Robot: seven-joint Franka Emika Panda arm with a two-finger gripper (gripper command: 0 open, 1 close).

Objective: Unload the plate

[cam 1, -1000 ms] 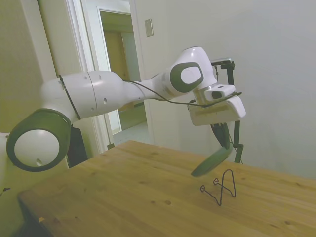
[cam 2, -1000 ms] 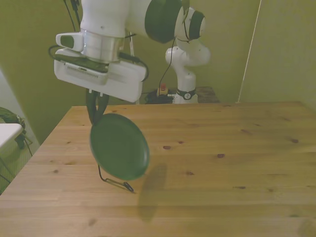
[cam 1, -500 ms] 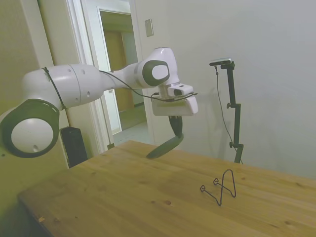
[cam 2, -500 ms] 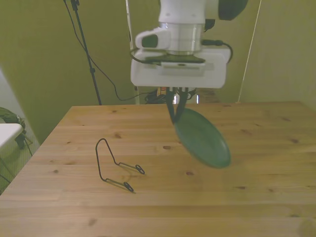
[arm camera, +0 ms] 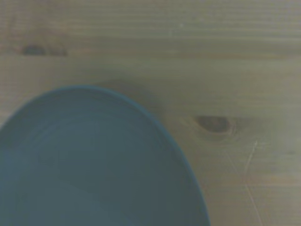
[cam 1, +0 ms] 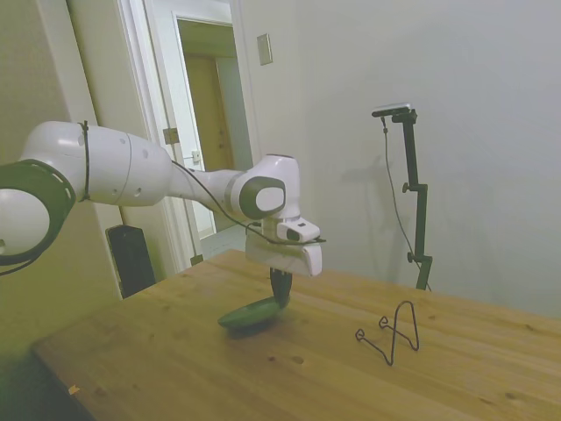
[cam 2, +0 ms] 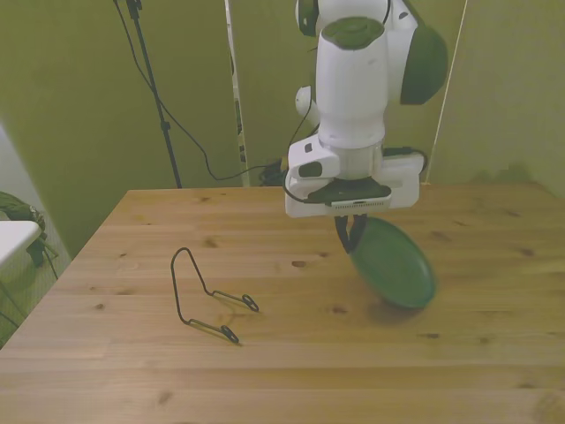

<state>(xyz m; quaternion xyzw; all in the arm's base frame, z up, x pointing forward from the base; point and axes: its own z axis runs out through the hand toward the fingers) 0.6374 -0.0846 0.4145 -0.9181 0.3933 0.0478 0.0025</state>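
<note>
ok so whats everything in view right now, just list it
plate: one, muted green, held tilted by its rim at the gripper, its low edge at or just above the table, toward the front view's right
wire stand: one, thin black, standing empty on the table, toward the front view's left, apart from the plate
table: one, light wood with dark knots
doorway: one, white frame, open, behind the table in the side view
gripper: one, dark fingers under a white body, shut on the plate's rim
arm: one, white with dark joints, reaching down over the table
</note>
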